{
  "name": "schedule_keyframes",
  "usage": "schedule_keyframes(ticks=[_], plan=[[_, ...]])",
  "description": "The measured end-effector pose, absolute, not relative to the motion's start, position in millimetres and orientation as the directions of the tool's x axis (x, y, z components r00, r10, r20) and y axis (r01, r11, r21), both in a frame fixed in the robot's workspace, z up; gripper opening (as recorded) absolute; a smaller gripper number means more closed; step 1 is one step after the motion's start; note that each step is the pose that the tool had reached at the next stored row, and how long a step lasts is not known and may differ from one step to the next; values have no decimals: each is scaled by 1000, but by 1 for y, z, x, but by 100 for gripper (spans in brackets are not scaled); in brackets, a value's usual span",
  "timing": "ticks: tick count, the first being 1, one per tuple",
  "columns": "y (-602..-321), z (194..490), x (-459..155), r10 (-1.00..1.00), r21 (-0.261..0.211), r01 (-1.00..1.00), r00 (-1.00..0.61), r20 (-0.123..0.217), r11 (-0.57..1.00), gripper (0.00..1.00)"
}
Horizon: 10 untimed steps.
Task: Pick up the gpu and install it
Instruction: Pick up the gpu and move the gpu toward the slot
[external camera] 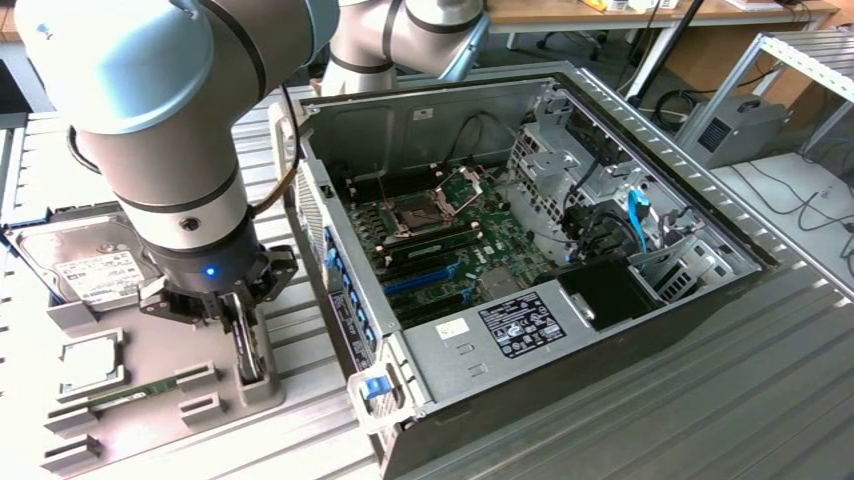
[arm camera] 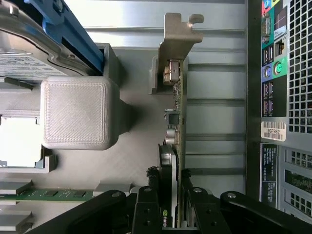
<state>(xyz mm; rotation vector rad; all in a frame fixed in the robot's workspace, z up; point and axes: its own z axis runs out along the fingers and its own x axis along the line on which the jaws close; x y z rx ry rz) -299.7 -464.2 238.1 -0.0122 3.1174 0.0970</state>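
The gpu (external camera: pixel 250 352) stands on edge in a slot of the grey fixture tray (external camera: pixel 160 340), to the exterior view's left of the open computer case (external camera: pixel 441 350). My gripper (external camera: pixel 238 318) is lowered straight over it. In the wrist view the gpu (arm camera: pixel 176 112) is edge-on, its black face on one side, the green board on the other, and the silver bracket (arm camera: pixel 178 39) at the far end. The gripper (arm camera: pixel 170 214) has one black finger pressed against each face, shut on the card. The card still sits in its slot.
On the tray lie a hard drive (external camera: pixel 94 265), a CPU (external camera: pixel 91 362) and a RAM stick (external camera: pixel 134 392). The case lies open, showing the motherboard with blue slots (external camera: pixel 424 280). Its rear port panel (arm camera: pixel 287 97) is close beside the gpu. A grey printed block (arm camera: pixel 78 112) stands nearby.
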Motion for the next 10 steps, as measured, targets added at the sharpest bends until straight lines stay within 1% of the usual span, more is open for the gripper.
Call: schedule_keyframes(ticks=[10], plan=[[-464,238,-300,20,62,19,-1000,-23,998,27]])
